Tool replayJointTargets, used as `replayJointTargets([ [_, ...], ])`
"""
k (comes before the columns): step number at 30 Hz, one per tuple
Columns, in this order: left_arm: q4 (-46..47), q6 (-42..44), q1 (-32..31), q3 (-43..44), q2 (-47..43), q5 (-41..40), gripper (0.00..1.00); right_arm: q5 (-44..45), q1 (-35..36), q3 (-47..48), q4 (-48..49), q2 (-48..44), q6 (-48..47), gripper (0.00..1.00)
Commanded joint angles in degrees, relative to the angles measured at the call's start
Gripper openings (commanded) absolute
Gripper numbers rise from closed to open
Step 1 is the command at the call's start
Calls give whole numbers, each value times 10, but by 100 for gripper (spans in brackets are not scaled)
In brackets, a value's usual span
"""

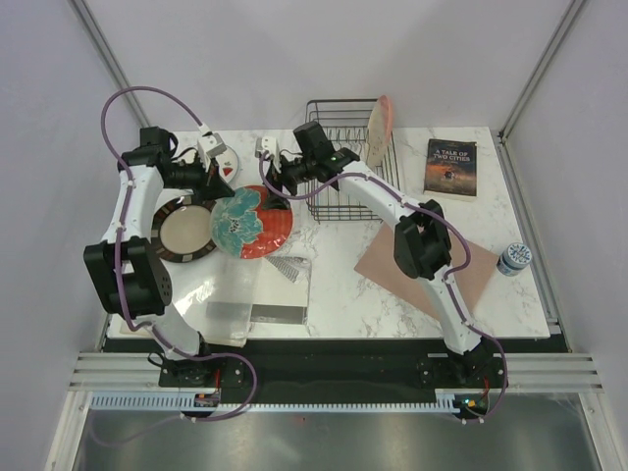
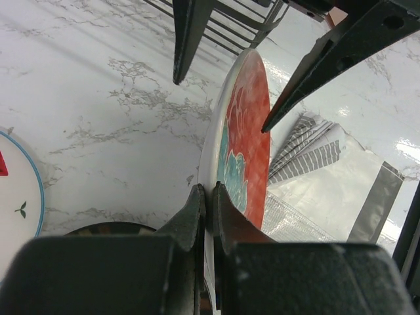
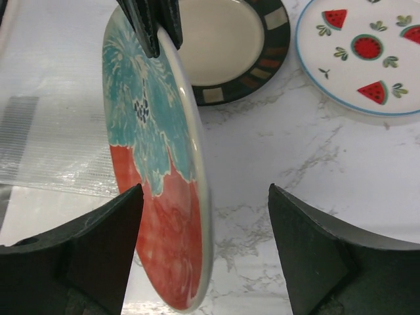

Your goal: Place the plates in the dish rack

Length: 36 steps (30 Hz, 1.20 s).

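My left gripper (image 1: 218,188) is shut on the rim of the red plate with the teal flower (image 1: 252,223) and holds it tilted on edge above the table; the left wrist view shows the grip (image 2: 210,191) on that plate (image 2: 246,131). My right gripper (image 1: 279,182) is open, its fingers either side of the plate's opposite rim (image 3: 157,170), not touching it. The brown-rimmed cream plate (image 1: 184,232) and the white fruit-marked plate (image 3: 364,52) lie flat on the table. The pink-and-cream plate (image 1: 379,126) stands in the black wire dish rack (image 1: 343,162).
A dark paperback book (image 1: 451,167) lies at the back right. A pinkish-brown mat (image 1: 471,270) lies under my right arm, with a small can (image 1: 513,258) beside it. A striped cloth (image 1: 289,266) and a clear plastic sheet (image 1: 231,299) lie near the front.
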Motion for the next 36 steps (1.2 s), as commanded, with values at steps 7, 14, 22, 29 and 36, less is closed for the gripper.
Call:
replayJointTargets([
  [7, 99, -28, -4, -57, -71, 35, 2, -51, 4, -16, -19, 8, 39, 57],
  [14, 143, -58, -4, -87, -81, 23, 12, -10, 4, 6, -20, -4, 78, 0],
  [22, 409, -271, -4, -204, -246, -88, 67, 20, -35, 38, -8, -78, 182, 0],
  [29, 576, -403, -4, -286, -349, -191, 100, 175, -99, -1, 159, -170, 363, 0],
  [36, 605, -429, -4, -309, -335, -171, 100, 421, -106, -20, 254, -229, 381, 0],
])
